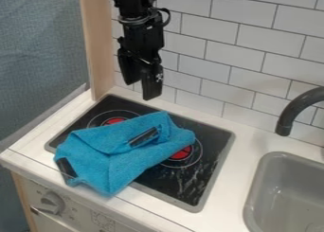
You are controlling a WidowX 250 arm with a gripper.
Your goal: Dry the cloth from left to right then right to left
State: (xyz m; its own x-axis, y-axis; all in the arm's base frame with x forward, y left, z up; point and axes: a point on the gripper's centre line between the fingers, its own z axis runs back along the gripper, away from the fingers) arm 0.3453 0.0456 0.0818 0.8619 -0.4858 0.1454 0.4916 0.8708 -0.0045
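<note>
Cloth: blue and rumpled, with parts folded over; it (114,167) lies across the left and middle of the stove top (199,181), as the camera view has it, and its lower end reaches the counter's front edge.
Pincer: mine (140,91) is wide, its two fingers apart with a gap between them; I hang fingers down above the back of the stove, apart from the cloth.
Dark patches: one (144,137) on the cloth's upper folds, another (66,170) by its left edge.
Burners: two red-centred rings, the back left one (114,120) and the right one (182,153), each partly under the cloth.
Glass: black, with pale streaks to the right of the cloth.
Counter: white (240,155), around the stove top.
Sink: grey basin (254,193) at the right, with a dark curved faucet (296,108) behind it.
Front panel: a grey knob (52,203), below the cloth.
Behind me: white tiles (234,56), and a pale wooden post (100,46) to the left.
</note>
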